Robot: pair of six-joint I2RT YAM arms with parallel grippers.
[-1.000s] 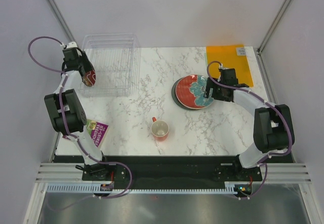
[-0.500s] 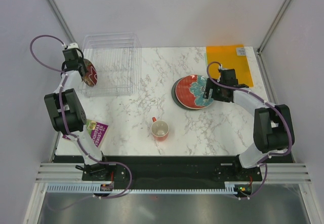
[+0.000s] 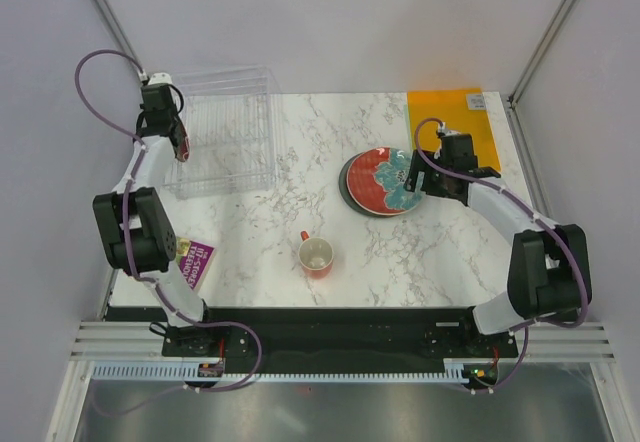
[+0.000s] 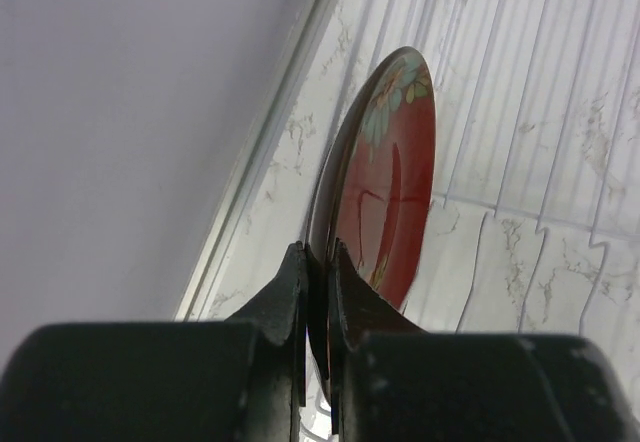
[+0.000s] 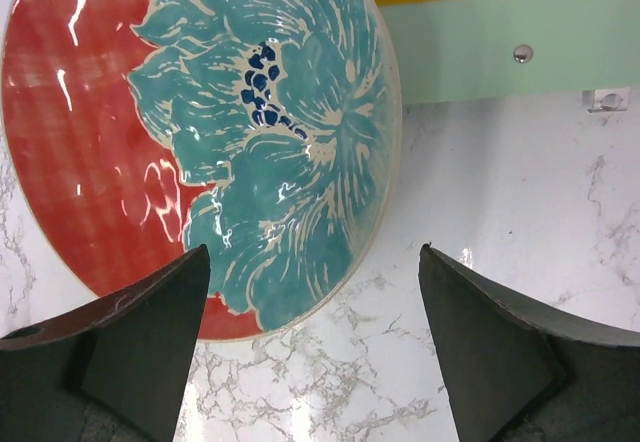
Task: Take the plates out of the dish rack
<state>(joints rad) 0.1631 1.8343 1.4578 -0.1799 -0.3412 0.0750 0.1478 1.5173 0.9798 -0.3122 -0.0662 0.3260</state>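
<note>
Now left jaws pinch the red plate (image 4: 385, 192) edge-on, right jaws wide near floral plate (image 5: 200, 132)

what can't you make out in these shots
Left wrist view: the left gripper is shut on the held red plate, but its fingers hide the plate's lower rim, so contact with the dish rack is unclear.
Top view: the floral plate covers the stack; only a dark rim shows, count unknown.
Top view: the booklet is part hidden by the left arm, its print too small.
</note>
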